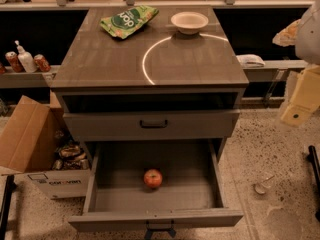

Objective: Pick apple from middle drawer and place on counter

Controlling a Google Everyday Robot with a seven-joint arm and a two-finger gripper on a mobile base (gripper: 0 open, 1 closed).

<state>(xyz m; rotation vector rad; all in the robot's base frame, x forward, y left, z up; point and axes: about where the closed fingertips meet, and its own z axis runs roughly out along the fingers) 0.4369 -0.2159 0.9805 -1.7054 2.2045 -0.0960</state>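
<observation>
While the gripper (pixel 301 98) hangs at the right edge of view, off the side of the cabinet and above the speckled floor (pixel 265 149), it's touching nothing and I see nothing in it. Open or closed: can't tell from this angle.

Everything else, placed off the gripper:
- counter (pixel 110 64): left of it and slightly farther back, wood-grain top with a white arc (pixel 146 59) across it. Near edge sits about level with the gripper.
- middle drawer (pixel 125 196): down and left, pulled fully out, grey floor exposed. Dark handle (pixel 159 229) at the bottom of its front panel.
- cardboard box (pixel 30 134): far left, on the floor beside the cabinet, flap up, cluttered inside.
- upper drawer front (pixel 110 125): left, roughly level with the gripper's lower end, shut, slim black bar handle (pixel 153 124). Dark open slot just above it.
- green snack bag (pixel 129 20): up and far left, lying flat at the back of the counter.
- white bowl (pixel 189 21): up and left, upright, back of the counter, just beside the arc, right of the bag.
- apple (pixel 153 178): down and left, well apart from the gripper. Sits on the drawer floor near the middle, clear of all walls.
- two red cans (pixel 11 61) and a pump bottle (pixel 25 59): far left on a low shelf behind the box.
</observation>
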